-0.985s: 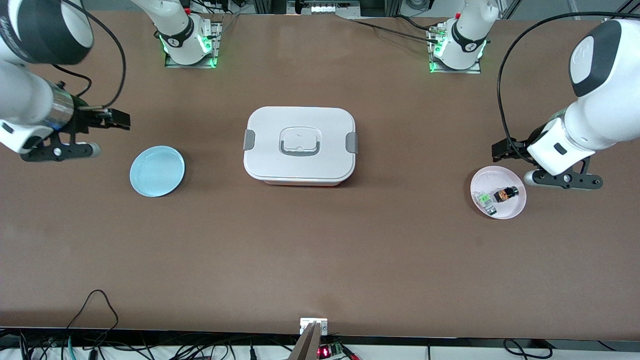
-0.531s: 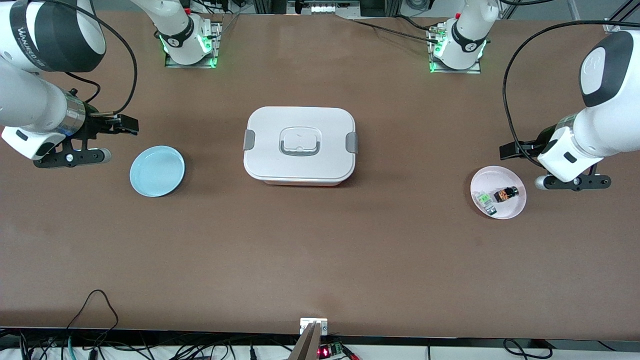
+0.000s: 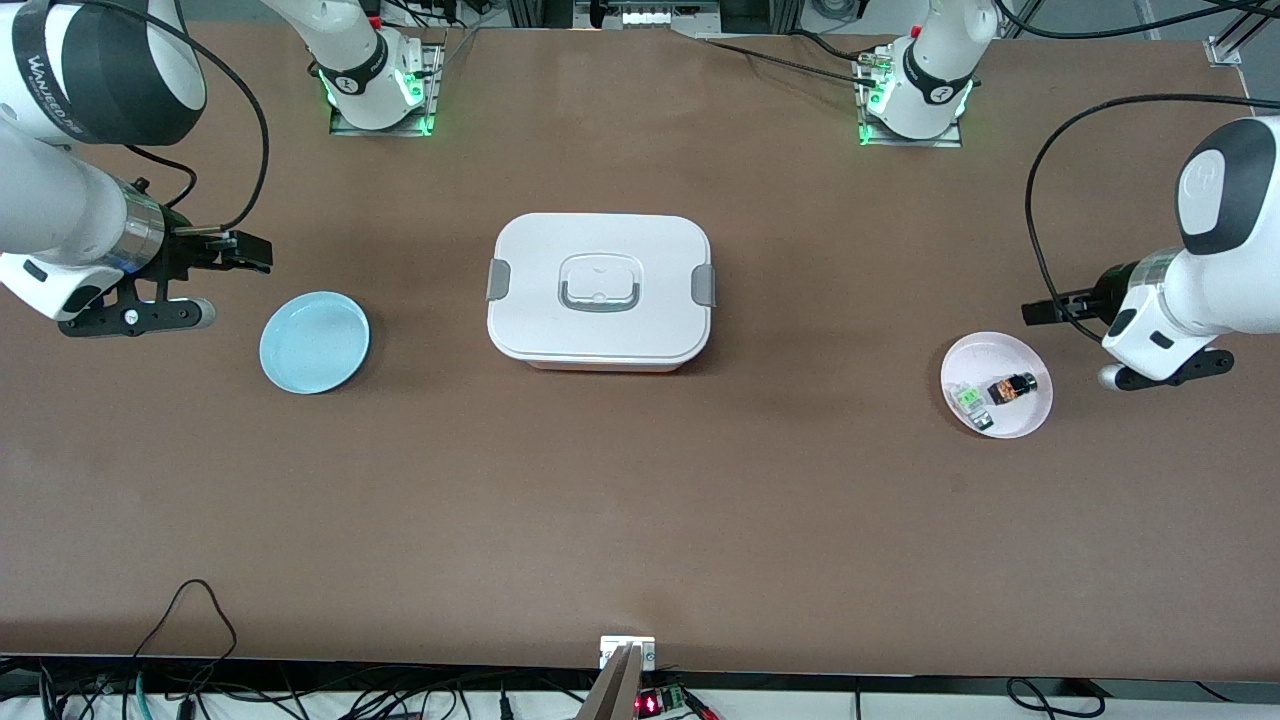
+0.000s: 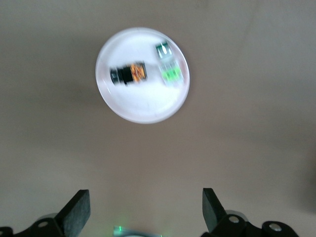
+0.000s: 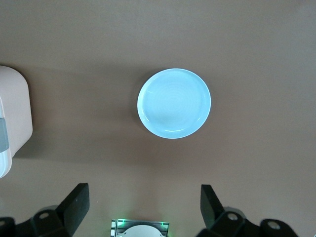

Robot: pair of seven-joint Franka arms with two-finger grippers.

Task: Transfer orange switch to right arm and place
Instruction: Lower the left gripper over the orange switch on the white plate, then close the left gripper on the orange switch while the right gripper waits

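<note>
The orange switch (image 3: 1010,388) (image 4: 129,75), a tiny black part with an orange section, lies on a small pink plate (image 3: 985,355) (image 4: 143,106) beside a green-and-grey part (image 3: 972,403) (image 4: 169,66). My left gripper (image 3: 1165,372) (image 4: 145,207) hangs over bare table beside that plate, toward the left arm's end, open and holding nothing. My right gripper (image 3: 135,318) (image 5: 144,205) hovers over the table beside a light blue plate (image 3: 314,342) (image 5: 174,103), toward the right arm's end, open and empty.
A white lidded box (image 3: 600,290) (image 5: 12,123) with grey latches and a handle sits mid-table between the two plates. Cables run along the table edge nearest the front camera. The arm bases stand at the table's robot edge.
The left gripper has drifted away from the pink plate toward the left arm's end of the table. The right gripper shifted slightly toward the blue plate. Both stayed open.
</note>
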